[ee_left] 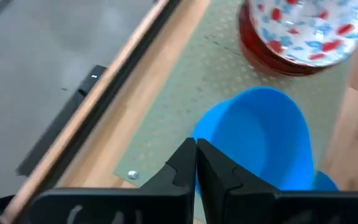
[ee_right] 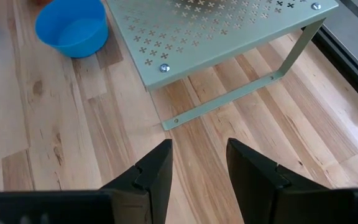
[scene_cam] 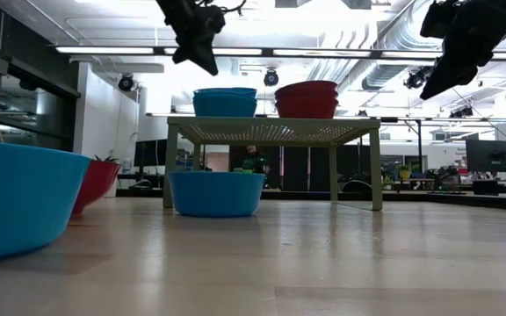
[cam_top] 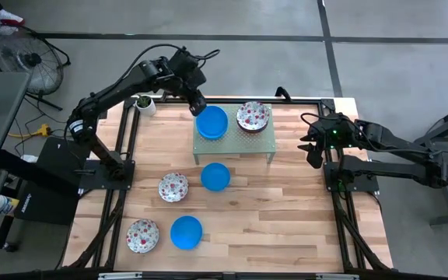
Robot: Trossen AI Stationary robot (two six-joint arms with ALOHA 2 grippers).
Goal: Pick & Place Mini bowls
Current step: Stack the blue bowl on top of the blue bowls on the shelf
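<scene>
A green perforated shelf [cam_top: 236,145] stands at the middle of the table's far edge. On it rest a stack of blue mini bowls [cam_top: 212,123] [scene_cam: 225,102] and a stack of floral mini bowls [cam_top: 253,116] [ee_left: 300,31]. Four more bowls sit on the wood: blue [cam_top: 215,176], floral [cam_top: 173,187], floral [cam_top: 142,236] and blue [cam_top: 186,232]. My left gripper [cam_top: 199,109] [ee_left: 196,152] is shut, hovering just above the far-left rim of the blue stack; the low view shows a gap beneath my left gripper [scene_cam: 207,63]. My right gripper [cam_top: 313,152] [ee_right: 197,149] is open, raised at the table's right side.
A small white pot with a green plant [cam_top: 144,103] stands at the far left corner, close to my left arm. The shelf's leg and crossbar [ee_right: 229,99] lie ahead of my right gripper. Bare wood stretches across the near right part of the table [cam_top: 286,225].
</scene>
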